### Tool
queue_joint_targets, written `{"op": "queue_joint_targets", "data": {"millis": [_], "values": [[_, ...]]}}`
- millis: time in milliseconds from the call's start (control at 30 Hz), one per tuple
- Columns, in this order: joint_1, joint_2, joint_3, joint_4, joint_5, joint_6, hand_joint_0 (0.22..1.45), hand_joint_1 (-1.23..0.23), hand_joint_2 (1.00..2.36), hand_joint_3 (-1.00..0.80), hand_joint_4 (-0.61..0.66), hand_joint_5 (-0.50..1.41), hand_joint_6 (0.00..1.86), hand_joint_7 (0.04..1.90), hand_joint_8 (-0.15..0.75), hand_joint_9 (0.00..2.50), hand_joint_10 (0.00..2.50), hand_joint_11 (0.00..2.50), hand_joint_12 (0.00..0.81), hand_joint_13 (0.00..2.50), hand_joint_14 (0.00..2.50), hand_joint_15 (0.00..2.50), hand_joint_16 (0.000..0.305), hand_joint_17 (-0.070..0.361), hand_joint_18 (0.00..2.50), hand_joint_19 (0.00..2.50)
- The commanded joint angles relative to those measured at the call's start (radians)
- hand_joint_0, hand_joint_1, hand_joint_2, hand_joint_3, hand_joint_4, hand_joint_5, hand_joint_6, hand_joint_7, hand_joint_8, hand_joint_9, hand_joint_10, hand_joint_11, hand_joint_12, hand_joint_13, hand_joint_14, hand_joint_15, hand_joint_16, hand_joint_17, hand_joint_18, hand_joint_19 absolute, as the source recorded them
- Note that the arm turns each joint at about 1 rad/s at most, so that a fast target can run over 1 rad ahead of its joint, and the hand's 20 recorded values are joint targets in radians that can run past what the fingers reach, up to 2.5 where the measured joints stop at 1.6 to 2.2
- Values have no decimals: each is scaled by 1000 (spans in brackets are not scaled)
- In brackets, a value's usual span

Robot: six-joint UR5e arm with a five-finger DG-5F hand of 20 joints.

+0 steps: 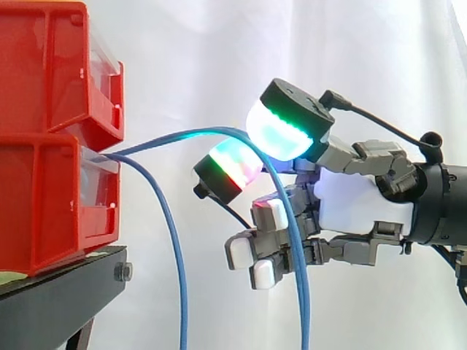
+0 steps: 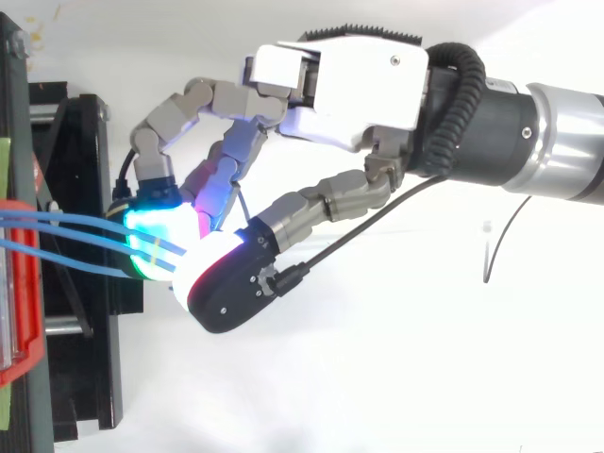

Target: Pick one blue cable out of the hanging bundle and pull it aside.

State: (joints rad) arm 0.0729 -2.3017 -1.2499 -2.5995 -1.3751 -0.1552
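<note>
Hand (image 1: pixel 357 200) sits right of the red bins (image 1: pixel 51 146), fingers (image 1: pixel 281 127) clamped on one blue cable (image 1: pixel 302 299) between two glowing pads. You can see that cable arc out from the bins to the pads, then drop past the palm. Second blue cable (image 1: pixel 181 292) hangs nearer the bins, apart.

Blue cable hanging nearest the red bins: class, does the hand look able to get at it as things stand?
Probably yes: open space lies between the hand and that nearer blue cable. But its fingers curl round the arched blue cable.
</note>
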Motion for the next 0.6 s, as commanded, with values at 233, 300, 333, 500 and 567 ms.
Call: {"op": "queue_joint_targets", "data": {"millis": [233, 300, 333, 500, 567], "values": [[-5, -1, 0, -31, -28, -1, 699, -1014, 1000, -500, -147, -115, 961, 833, 270, 1270, 20, 705, 334, 969, 21, 565, 39, 87, 863, 570], [-7, 1, 1, -31, -28, 0, 676, -1031, 1000, -500, -114, -117, 950, 846, 274, 1263, 21, 701, 339, 968, 20, 570, 39, 88, 856, 580], [-7, -1, 0, -31, -28, 0, 676, -1031, 1000, -500, -114, -117, 949, 849, 271, 1264, 18, 709, 338, 968, 20, 570, 39, 89, 855, 580], [-8, 1, 0, -31, -28, 0, 551, -941, 1000, -500, -86, -118, 938, 836, 271, 1261, 18, 703, 350, 972, 20, 591, 43, 98, 857, 617], [-7, 1, 0, -31, -28, 0, 514, -844, 1000, -500, -76, -117, 929, 847, 280, 1276, 17, 705, 364, 982, 19, 590, 47, 106, 859, 632]]}}
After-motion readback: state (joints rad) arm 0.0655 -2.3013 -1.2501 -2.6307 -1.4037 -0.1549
